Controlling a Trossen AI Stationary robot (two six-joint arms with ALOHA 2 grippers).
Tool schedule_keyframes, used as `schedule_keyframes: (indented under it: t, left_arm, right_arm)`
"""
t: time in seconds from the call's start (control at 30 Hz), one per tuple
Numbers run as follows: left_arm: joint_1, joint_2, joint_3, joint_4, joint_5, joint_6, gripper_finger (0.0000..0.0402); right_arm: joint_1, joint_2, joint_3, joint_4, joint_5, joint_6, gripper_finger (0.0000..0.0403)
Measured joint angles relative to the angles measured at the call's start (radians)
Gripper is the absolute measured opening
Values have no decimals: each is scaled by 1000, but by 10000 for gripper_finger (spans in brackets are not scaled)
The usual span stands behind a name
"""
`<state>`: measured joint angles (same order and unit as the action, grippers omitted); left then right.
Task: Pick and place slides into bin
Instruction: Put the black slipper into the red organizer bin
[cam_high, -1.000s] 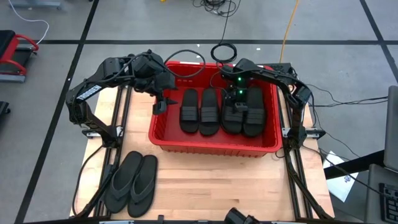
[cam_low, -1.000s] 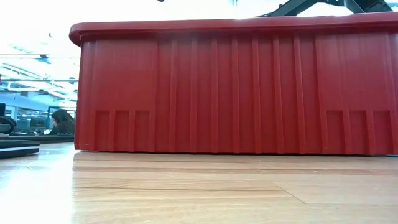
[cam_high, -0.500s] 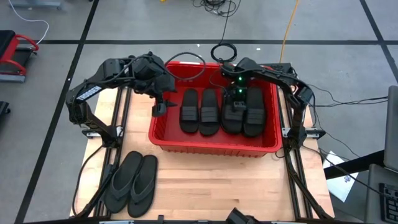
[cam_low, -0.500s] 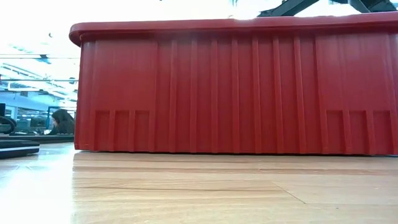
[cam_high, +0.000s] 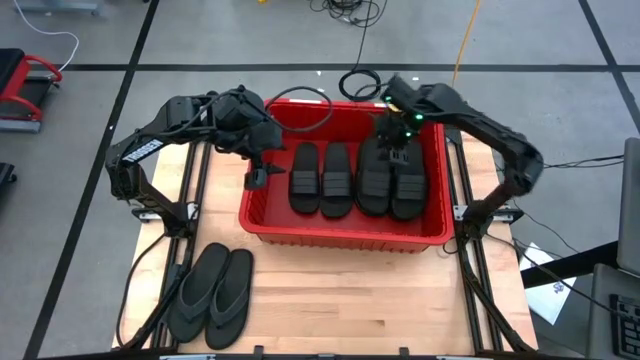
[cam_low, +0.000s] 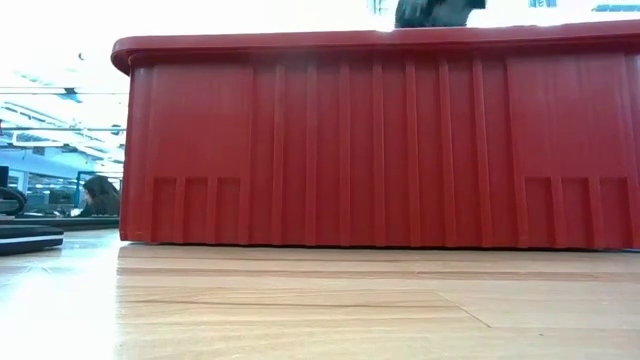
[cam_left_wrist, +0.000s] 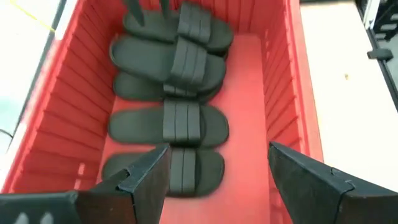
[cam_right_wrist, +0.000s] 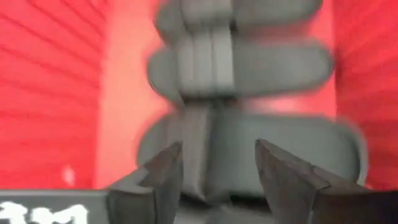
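The red bin (cam_high: 342, 236) stands mid-table, its front wall filling the low view (cam_low: 380, 150). Several black band-strap slides (cam_high: 337, 180) lie flat inside it, some stacked at its right end (cam_left_wrist: 180, 59). Two black thong slides (cam_high: 215, 290) lie side by side on the table near its front left corner. My right gripper (cam_right_wrist: 217, 165) hangs open above the right-hand slides (cam_high: 392, 185), touching none. My left gripper (cam_left_wrist: 217, 177) hovers open over the bin's left end (cam_high: 258, 178) with nothing between its fingers.
A black cable loop (cam_high: 300, 100) lies over the bin's far rim and a coiled cable (cam_high: 360, 82) sits on the floor behind. Bare wooden table (cam_high: 380, 300) stretches in front of the bin. A person (cam_low: 98, 195) sits far off in the room.
My right gripper has reached further over the right-hand slides, down close above their straps. The slides below it stay lying in the bin.
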<state>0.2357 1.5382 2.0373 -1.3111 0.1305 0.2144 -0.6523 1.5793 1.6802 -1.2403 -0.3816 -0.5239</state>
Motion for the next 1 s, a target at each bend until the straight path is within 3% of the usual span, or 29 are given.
schedule_keyframes:
  t: [0.2, 0.33, 0.47, 0.7, 0.8, 0.93, 1.0]
  left_arm:
    - [-58, -1, 0, 128, -3, 27, 266]
    - [-89, -2, 0, 223, -67, 35, 266]
    - [-106, -2, 0, 277, -135, -11, 266]
    - [-164, -78, 0, 201, -202, -324, 257]
    - [-272, -156, 1, 221, -326, -331, 221]
    - [-431, -253, 1, 237, -565, -393, 146]
    - [-503, -282, 2, 258, -597, -419, 106]
  right_arm:
    - [118, -217, 0, 251, -206, 96, 95]
    - [226, -317, 1, 369, -213, 141, 12]
    - [289, -356, 1, 360, -144, 191, 10]
    - [428, -359, -4, 335, -49, 171, 1]
    - [495, -359, -36, 367, -39, 170, 1]
    - [569, -369, -101, 441, -54, 164, 0]
    - [588, -381, -146, 513, -69, 158, 0]
